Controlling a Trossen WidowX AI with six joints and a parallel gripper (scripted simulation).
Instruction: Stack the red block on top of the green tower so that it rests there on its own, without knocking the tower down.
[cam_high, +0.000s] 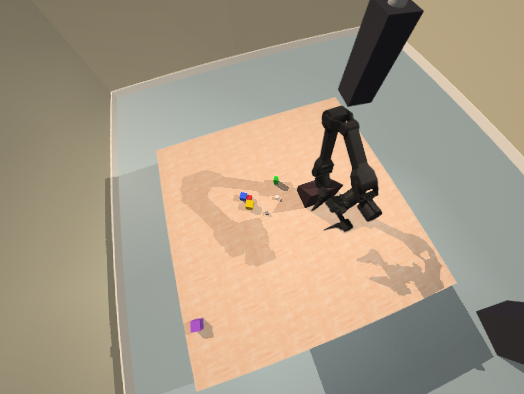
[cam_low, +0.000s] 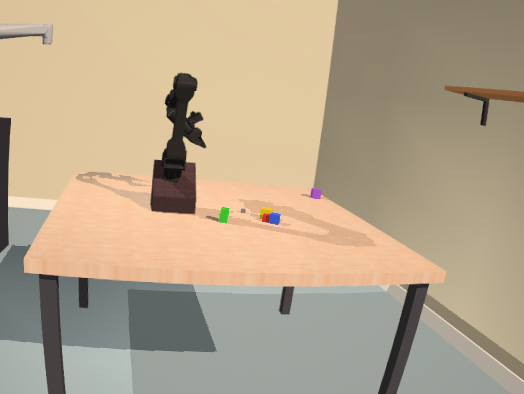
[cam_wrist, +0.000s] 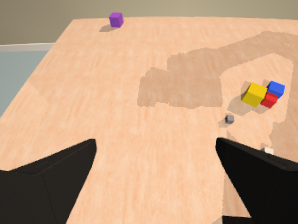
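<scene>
Red block (cam_wrist: 269, 100) sits on the worktop (cam_low: 150, 250), touching the yellow block (cam_wrist: 255, 94) and blue block (cam_wrist: 276, 88). Green tower (cam_low: 224, 215) stands upright nearby, apart from them. Gripper (cam_wrist: 155, 165) hangs above the worktop, jaws spread wide, holding nothing.

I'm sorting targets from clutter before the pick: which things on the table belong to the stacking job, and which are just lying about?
Belongs to the job:
red block
green tower
gripper, open and holding nothing

Just lying about:
yellow block
blue block
purple block
small grey piece
</scene>
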